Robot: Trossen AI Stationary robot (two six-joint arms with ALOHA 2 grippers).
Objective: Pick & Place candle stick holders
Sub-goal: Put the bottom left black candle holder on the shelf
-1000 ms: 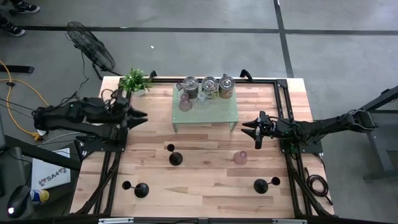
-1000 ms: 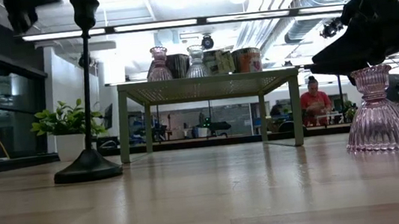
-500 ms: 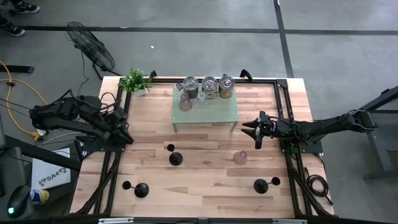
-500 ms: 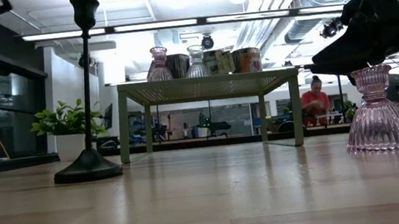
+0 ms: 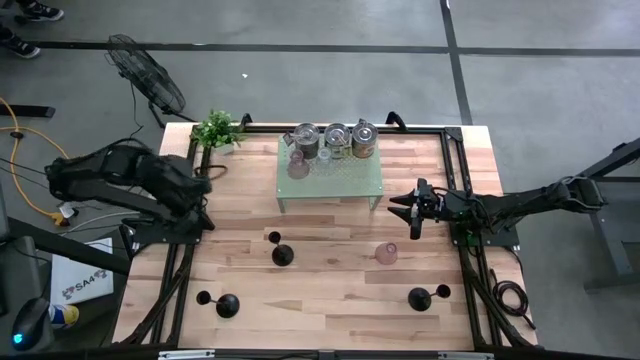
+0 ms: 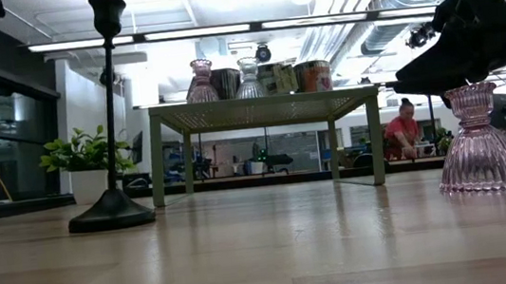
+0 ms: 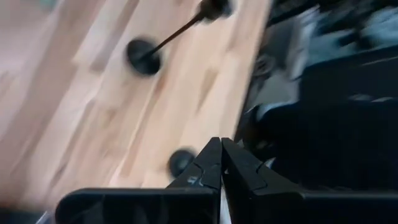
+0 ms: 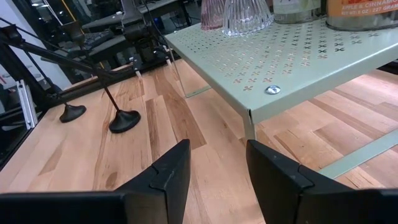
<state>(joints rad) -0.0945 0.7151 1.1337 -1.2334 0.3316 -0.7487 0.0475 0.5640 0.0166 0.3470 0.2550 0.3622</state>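
While the left gripper (image 7: 221, 152) hangs over the table's left edge with its fingers pinched together on nothing, three black candle stick holders (image 5: 282, 254) (image 5: 229, 305) (image 5: 419, 297) stand on the wooden table (image 5: 330, 280); the right gripper (image 5: 413, 212), fingers parted and empty, hovers beside the green shelf (image 5: 330, 175).

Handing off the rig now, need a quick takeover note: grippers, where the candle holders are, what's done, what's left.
Left gripper: fingers shut, empty, at the table's left edge.
Right gripper: fingers open, empty, hovering right of the green shelf.
Black candle holders, all upright on the table: one centre-left, one front-left, one front-right.
A pink glass holder stands near the right gripper; jars and glass holders sit on the shelf.
Done: no black holder picked or placed.
Left: all three.
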